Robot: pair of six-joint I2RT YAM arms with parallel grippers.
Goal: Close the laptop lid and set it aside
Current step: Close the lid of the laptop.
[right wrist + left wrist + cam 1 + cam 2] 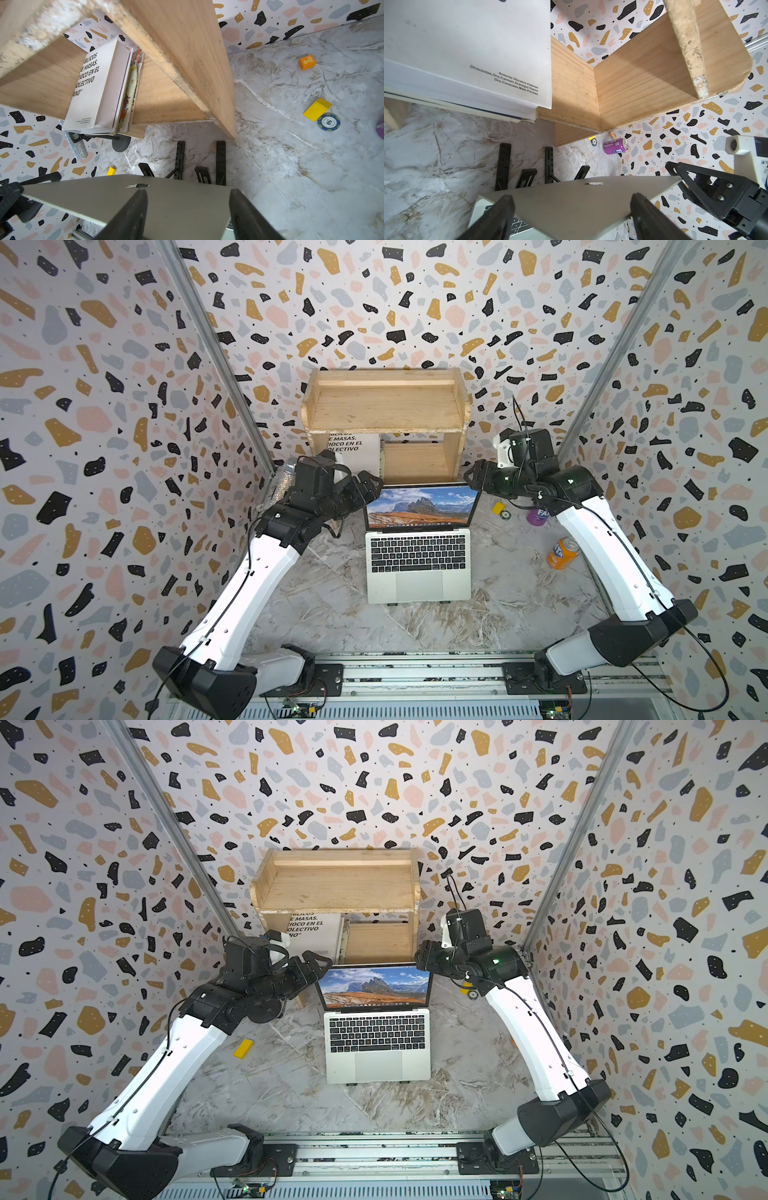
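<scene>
Between the 2 claws stands the flat silver-grey laptop lid (420, 506), raised, with its mountain screen lit. At 1 upper corner sits the left claw (370, 485), at the other the right claw (473, 477). Both have jaws spread and clamp nothing; whether they touch the lid is unclear. Below them the slim silver laptop (419, 572) rests on a black folding stand (549, 162) on the marble surface (332, 614).

Wooden shelf (386, 406) crowds behind the laptop lid (420, 506); open tabletop (324, 614) lies before the laptop (419, 568).
</scene>
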